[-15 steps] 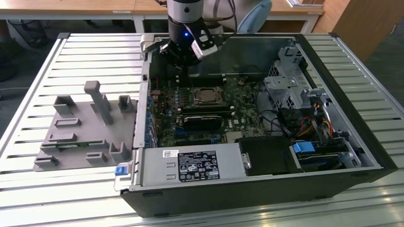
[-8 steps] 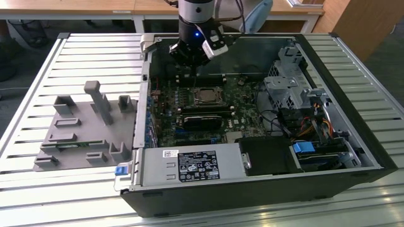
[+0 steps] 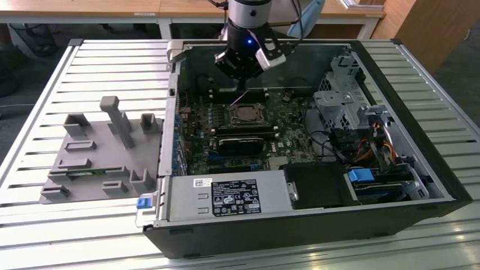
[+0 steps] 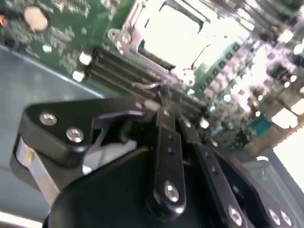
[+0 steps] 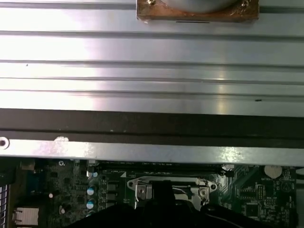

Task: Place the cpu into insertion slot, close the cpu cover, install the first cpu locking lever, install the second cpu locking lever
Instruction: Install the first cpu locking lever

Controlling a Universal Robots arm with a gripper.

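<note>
- Cpu sits in the insertion slot, silvery face up and glaring bright in the second wrist view, in the middle of the green motherboard.
- And the cpu cover looks to be down flat over it: its metal frame rings the chip in the first wrist view, with no tilt that I can see.
- Gripper hangs low inside the open computer case, jaws drawn right together, tips meeting with no gap showing.
- Right at those tips runs a thin wire, a locking lever by my reckoning. Whether the jaws pinch it or merely touch it, I cannot tell.
- Here's the relation that matters: in the exterior view the insertion slot lies just below the gripper and a little nearer the camera, close but apart. A fine pale line, which I take for the locking lever, slants from the jaws down toward the slot's far edge.
- So its long axis runs tilted, not flat along the socket. My read is that this locking lever is not latched yet.
- Tight quarters here: black memory sticks lie just beside the slot on its near side, a silvery drive cage stands to the exterior view's right, and the case wall is behind the arm.
- The case rests on a slatted metal bench, with a grey fixture right beside it on the exterior view's left.
</note>
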